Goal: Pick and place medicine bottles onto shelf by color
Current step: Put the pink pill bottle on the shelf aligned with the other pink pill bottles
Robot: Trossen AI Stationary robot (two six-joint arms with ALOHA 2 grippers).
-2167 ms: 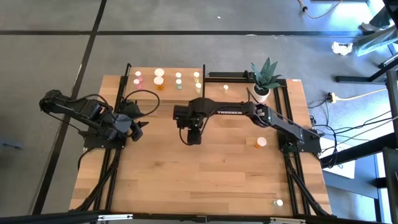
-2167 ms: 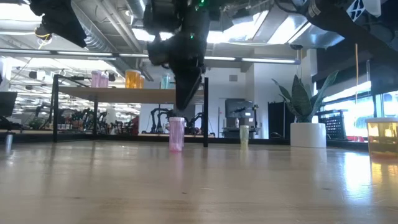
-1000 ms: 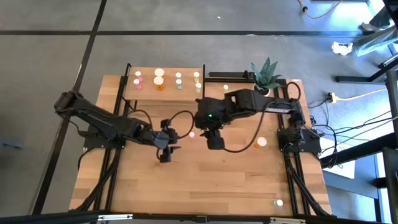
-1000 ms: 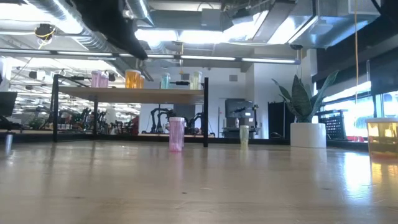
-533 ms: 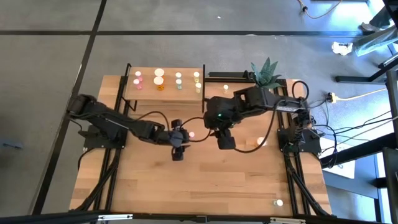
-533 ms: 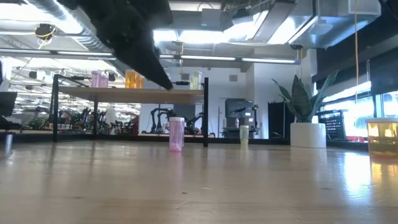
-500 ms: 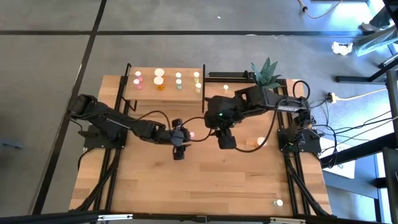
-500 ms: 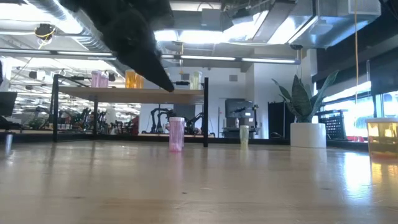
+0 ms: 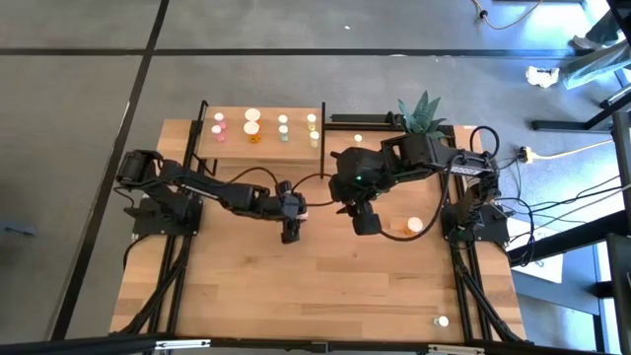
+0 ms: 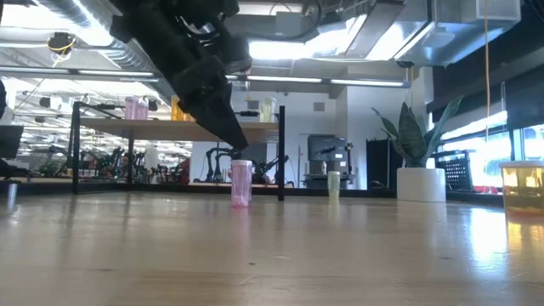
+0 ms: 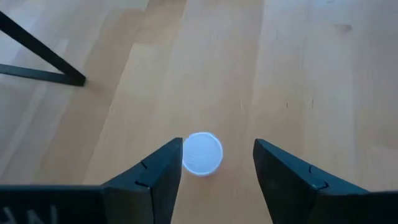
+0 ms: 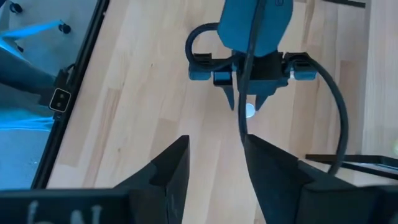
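Left pincer [image 11: 214,174] half open, above the pink bottle [image 10: 241,183], which stands on the tabletop [image 9: 325,286] just in front of the shelf [image 9: 261,148], likely lining up a grasp. Right pincer [image 9: 367,223] hangs released, farther from the shelf, holding nothing.

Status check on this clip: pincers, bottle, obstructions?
Left pincer open, above pink bottle, white cap below fingers. Right pincer open, empty, hovering mid-table. Nothing blocking the shelf.
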